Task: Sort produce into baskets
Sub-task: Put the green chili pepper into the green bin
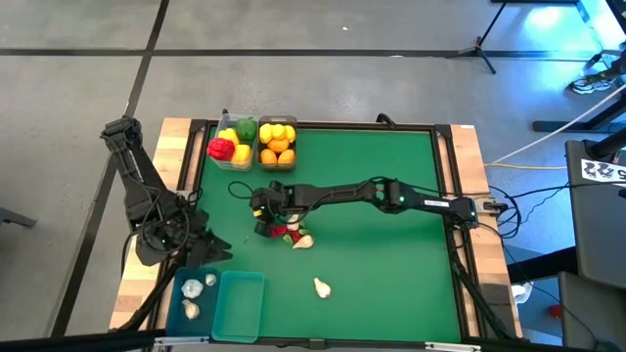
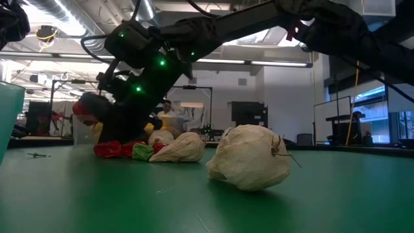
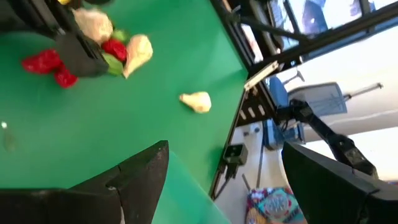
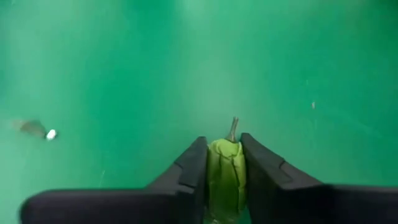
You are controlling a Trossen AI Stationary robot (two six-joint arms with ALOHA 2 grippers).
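The right gripper point(image 4: 225, 163) has its jaws closed on a green chili point(image 4: 226, 177), which stands pinched between the two fingers with its stem poking out ahead of the tips. In the high view this gripper point(image 1: 264, 215) is down on the green surface point(image 1: 381, 254) left of centre, at a small heap: red chilies point(image 1: 284, 232) and two garlic bulbs point(image 1: 302, 242) just beside it. A third bulb point(image 1: 322, 287) lies apart, lower centre. Three more bulbs point(image 1: 192, 298) sit in a teal bin point(image 1: 179, 315) at lower left, touching another teal bin point(image 1: 240, 305). At upper left two clear bins stand side by side: one point(image 1: 233, 143) with peppers, one point(image 1: 277, 142) with lemons and oranges. The left gripper point(image 1: 201, 249) hangs over the lower-left bins, jaws wide and holding nothing.
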